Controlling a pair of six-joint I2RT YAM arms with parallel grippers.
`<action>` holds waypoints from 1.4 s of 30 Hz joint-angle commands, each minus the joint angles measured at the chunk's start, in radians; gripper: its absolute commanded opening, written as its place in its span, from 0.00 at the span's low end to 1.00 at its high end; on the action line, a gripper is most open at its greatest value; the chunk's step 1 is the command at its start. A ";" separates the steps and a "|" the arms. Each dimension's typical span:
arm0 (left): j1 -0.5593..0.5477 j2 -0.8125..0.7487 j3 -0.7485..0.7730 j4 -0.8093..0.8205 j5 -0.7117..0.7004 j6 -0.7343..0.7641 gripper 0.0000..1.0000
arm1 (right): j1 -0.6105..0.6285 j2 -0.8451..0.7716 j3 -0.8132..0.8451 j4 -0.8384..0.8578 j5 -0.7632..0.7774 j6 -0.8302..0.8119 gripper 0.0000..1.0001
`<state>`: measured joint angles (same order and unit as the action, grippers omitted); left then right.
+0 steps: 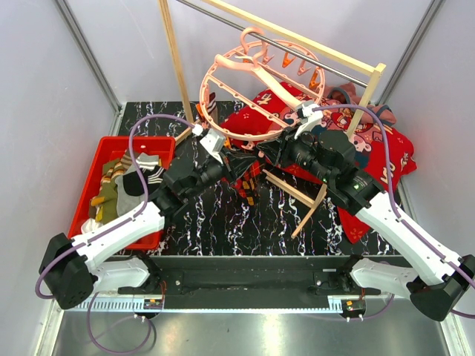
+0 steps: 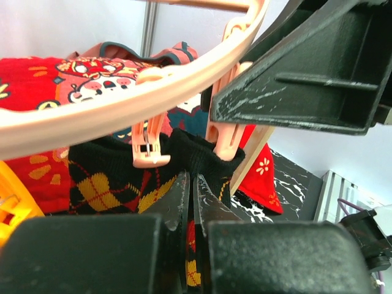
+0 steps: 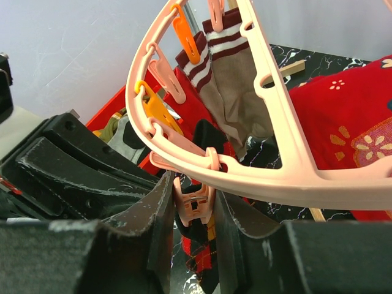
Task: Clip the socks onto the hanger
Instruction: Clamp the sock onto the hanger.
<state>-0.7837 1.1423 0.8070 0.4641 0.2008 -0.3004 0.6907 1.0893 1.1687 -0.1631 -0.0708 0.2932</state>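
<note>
Left gripper (image 2: 191, 187): fingers pressed together, pinching the upper edge of argyle sock (image 2: 98, 184), black with red and yellow diamonds, just beneath the hanger (image 3: 288, 180) rim.
Right gripper (image 3: 193, 196): jaws drawn close, squeezing pink clip (image 3: 195, 208) dangling from that rim; argyle fabric directly below, between the same fingers; sock edge at the clip's lower end, whether caught in it not discernible.
Hanger: round salmon-pink ring with crossbars, hung by its hook under wooden rack (image 1: 173, 52), tilted; both grippers meeting at its near rim.
Striped sock (image 3: 223, 67): taupe with maroon-and-white cuff, clipped to the ring's left side.
Orange clip (image 3: 184, 30), yellow clip (image 3: 156, 107): dangling farther along the rim.
Red bin (image 1: 111, 144): left side of black, white-veined tabletop (image 1: 223, 222), loose socks (image 1: 122, 182) inside.
Red printed cloth (image 1: 386, 156): right rear, under the rack.
</note>
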 commanded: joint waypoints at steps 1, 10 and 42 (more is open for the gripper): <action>-0.008 -0.007 0.064 0.048 -0.043 0.035 0.00 | -0.005 0.001 0.049 0.002 -0.021 0.004 0.00; -0.012 -0.010 0.089 0.050 -0.047 0.037 0.00 | -0.005 0.004 0.051 -0.006 -0.029 0.004 0.00; -0.031 -0.264 0.165 -0.387 -0.272 0.046 0.99 | -0.005 -0.435 -0.132 -0.102 0.106 -0.052 1.00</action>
<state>-0.8124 1.0233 0.8948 0.2321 0.1154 -0.2993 0.6907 0.7280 1.0603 -0.2386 -0.0296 0.2806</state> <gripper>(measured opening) 0.952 0.994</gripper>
